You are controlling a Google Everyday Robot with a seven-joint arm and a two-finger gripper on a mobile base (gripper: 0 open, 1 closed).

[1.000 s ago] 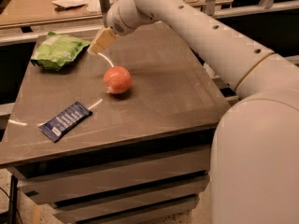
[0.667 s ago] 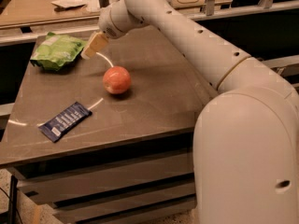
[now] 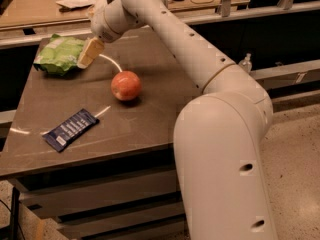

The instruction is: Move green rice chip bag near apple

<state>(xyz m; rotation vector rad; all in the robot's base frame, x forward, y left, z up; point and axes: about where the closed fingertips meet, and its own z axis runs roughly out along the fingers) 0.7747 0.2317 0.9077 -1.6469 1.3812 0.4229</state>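
Observation:
The green rice chip bag lies at the far left corner of the dark table. It is bright green, crinkly, with a pale patch. The red-orange apple stands near the table's middle, to the right of the bag and nearer to me. My gripper reaches in from the right over the table and is at the bag's right edge, its pale fingers pointing down-left.
A flat dark-blue wrapper bar lies at the table's front left. My large white arm fills the right foreground. A desk with clutter stands behind the table.
My gripper has moved left and a little down, from above the table beside the bag to the bag's right edge. The bag, apple and wrapper have not moved.

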